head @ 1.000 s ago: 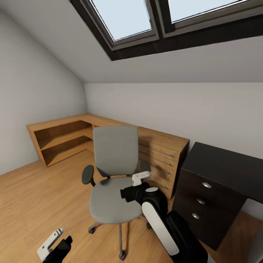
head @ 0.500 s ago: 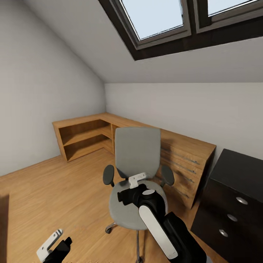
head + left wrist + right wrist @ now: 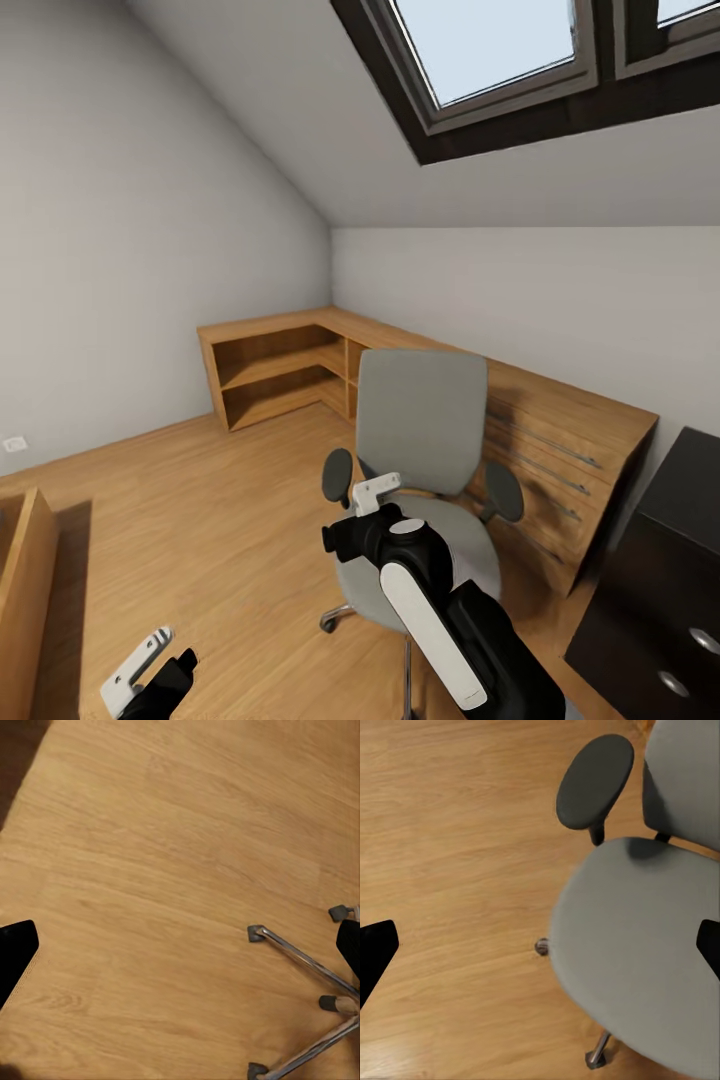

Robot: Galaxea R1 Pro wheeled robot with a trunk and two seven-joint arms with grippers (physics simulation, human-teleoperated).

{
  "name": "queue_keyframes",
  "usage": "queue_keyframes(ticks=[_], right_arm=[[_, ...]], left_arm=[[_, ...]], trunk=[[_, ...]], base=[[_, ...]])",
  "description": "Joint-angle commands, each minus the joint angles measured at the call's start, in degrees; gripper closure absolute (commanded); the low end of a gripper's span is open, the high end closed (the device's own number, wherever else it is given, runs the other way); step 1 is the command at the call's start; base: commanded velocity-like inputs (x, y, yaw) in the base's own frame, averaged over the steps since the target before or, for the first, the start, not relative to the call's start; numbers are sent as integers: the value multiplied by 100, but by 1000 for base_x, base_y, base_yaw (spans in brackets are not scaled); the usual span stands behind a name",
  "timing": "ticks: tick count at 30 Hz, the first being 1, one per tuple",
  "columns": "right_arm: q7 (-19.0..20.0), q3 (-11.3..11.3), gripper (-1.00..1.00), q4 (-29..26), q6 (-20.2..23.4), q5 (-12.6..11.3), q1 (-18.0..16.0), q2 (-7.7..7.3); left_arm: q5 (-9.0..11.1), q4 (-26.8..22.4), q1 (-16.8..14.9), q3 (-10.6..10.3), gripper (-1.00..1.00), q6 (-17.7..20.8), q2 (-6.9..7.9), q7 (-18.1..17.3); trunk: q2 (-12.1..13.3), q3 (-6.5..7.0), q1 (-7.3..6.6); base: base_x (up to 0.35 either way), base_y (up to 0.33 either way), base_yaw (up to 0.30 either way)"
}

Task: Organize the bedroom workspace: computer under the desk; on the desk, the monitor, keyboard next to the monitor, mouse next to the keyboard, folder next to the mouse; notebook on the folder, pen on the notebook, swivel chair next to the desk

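Before the low wood cabinets, the chair (image 3: 425,500) is standing with its seat bare; no folder is lying on it. Your right gripper (image 3: 372,492) is hovering over the seat's near edge, its fingers wide open and holding nothing. Your left gripper (image 3: 140,668) is hanging low; its opening I cannot tell. You seem to be on the chair step: next, grip the chair and push it toward the desk.

Head view overlooks the swivel chair (image 3: 425,470); the right wrist view faces down on it, the left mostly on bare floor.
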Motion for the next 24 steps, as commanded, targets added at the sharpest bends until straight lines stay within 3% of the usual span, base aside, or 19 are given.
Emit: queue_keyframes(ticks=[1, 10, 24], right_arm=[[-59, 5, -100, -4, 15, -56, -5, -1], [-57, 5, -100, -6, 15, -57, -6, -7], [-57, 5, -100, -11, 15, -57, -4, -13]], left_arm=[[38, -8, -2, -7, -100, -32, 5, 16], [34, -8, -2, -15, -100, -34, 5, 18], [25, -7, -2, -31, -100, -41, 5, 24]], trunk=[[-3, -5, 0], [-3, -5, 0], [-3, -5, 0]], base=[[0, 0, 276], [65, 0, 276], [314, 0, 276]])
